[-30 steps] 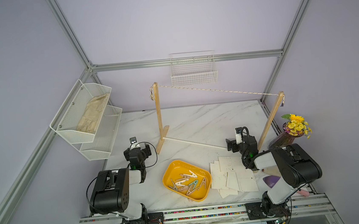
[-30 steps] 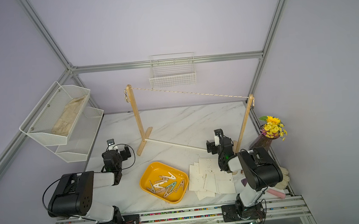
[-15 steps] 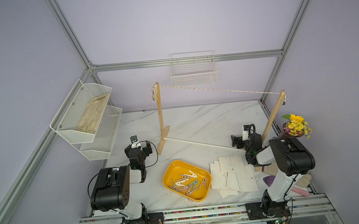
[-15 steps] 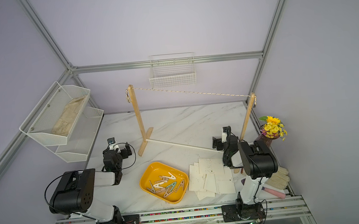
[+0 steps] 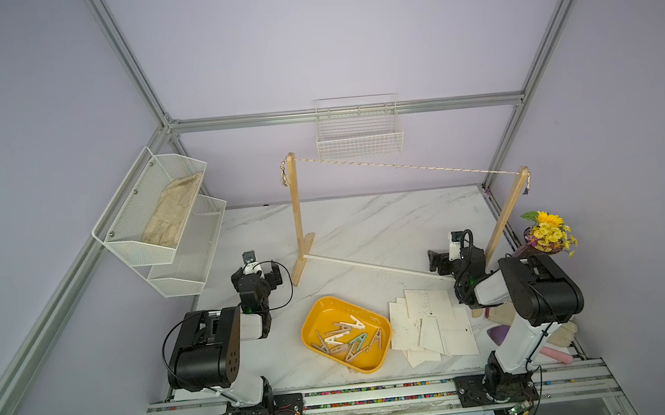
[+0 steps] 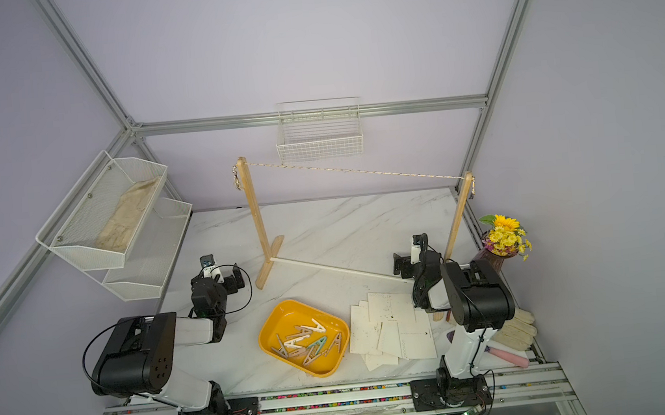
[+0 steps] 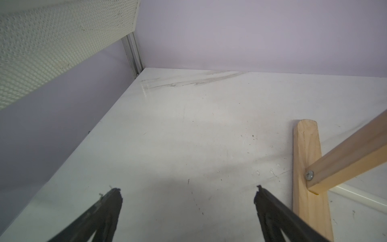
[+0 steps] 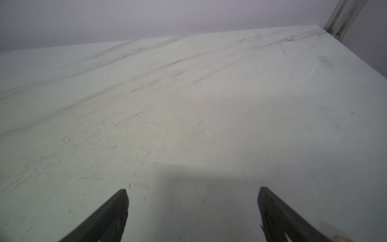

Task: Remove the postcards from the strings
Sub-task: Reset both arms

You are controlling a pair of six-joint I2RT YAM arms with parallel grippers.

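The string (image 5: 401,165) is stretched between two wooden posts, a left post (image 5: 296,211) and a right post (image 5: 504,214), which stand on the tabletop (image 5: 365,222) and are joined at the feet by a thin white rod (image 5: 368,263). The postcards (image 5: 431,323) lie flat in a loose, overlapping pile on the near right part of the tabletop, well apart from the string. They are just to the right of a yellow tray (image 5: 312,321) that holds a heap of clothespins (image 5: 346,338).

The left gripper (image 7: 187,188) sits low over the left side of the tabletop. Its jaws are spread wide with nothing between them, and the foot of the left post is just beside it. The right gripper (image 8: 192,189) is near the base of the right post, on the far side of the card pile. Its jaws are also spread wide and hold nothing, over bare marble.
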